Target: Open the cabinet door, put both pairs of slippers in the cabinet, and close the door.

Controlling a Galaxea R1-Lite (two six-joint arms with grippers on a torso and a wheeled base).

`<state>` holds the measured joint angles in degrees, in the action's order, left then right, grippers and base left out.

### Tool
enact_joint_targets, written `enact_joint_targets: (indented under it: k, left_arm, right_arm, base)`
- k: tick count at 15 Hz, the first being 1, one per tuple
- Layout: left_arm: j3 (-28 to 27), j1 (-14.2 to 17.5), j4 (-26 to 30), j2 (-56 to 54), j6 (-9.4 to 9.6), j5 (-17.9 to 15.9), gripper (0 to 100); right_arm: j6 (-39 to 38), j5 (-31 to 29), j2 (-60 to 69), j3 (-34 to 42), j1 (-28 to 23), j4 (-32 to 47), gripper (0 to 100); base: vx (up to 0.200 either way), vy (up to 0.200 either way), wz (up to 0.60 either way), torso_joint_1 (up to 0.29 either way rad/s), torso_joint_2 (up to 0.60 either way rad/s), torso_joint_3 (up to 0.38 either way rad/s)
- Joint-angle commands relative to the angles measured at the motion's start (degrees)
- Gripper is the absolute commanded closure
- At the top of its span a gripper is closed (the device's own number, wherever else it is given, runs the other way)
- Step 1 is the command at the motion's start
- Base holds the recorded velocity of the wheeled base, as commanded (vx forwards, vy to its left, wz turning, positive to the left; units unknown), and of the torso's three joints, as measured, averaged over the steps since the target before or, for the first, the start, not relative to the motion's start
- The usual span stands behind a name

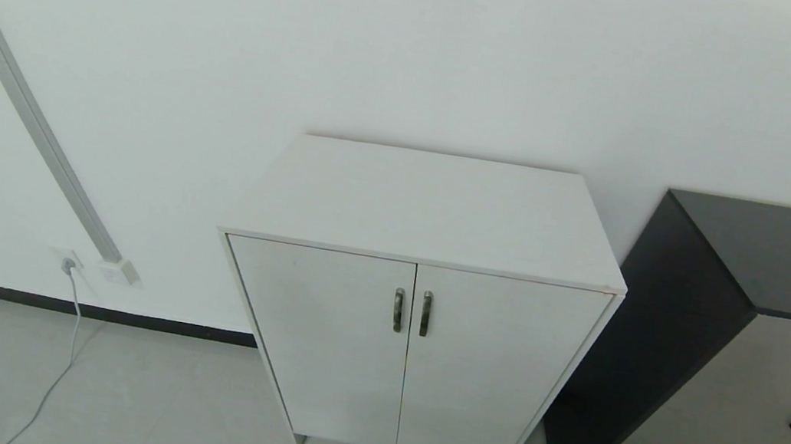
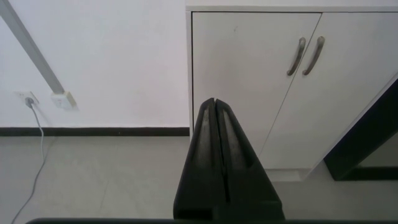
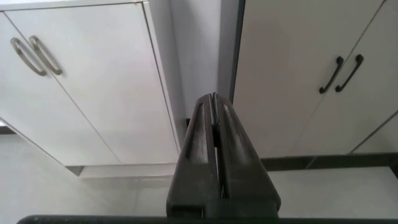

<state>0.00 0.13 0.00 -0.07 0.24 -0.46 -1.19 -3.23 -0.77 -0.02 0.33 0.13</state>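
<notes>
Left gripper, right gripper: fingers together, seemingly empty, clear of cabinet.

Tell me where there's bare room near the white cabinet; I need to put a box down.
The top of the white cabinet is bare. The floor to its left is free, bordered by the wall and the cord. Its right is crowded: the black cabinet stands close.
</notes>
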Motion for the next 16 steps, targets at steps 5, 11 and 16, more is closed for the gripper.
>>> enact_joint_targets:
  k: [5, 11, 16]
  left_arm:
    - [0.0, 0.0, 0.0, 0.1, 0.02, 0.1, 100]
    - [0.0, 0.0, 0.0, 0.1, 0.02, 0.1, 100]
    - [0.0, 0.0, 0.0, 0.1, 0.02, 0.1, 100]
  right_arm:
    - [-0.1, 0.0, 0.8, 0.0, -0.2, 0.0, 100]
    - [0.0, 0.0, 0.8, 0.0, -0.2, 0.0, 100]
    - [0.0, 0.0, 0.8, 0.0, -0.2, 0.0, 100]
  base:
    - [0.000, 0.000, 0.00, 0.000, 0.00, 0.000]
    - [0.000, 0.000, 0.00, 0.000, 0.00, 0.000]
    - [0.000, 0.000, 0.00, 0.000, 0.00, 0.000]
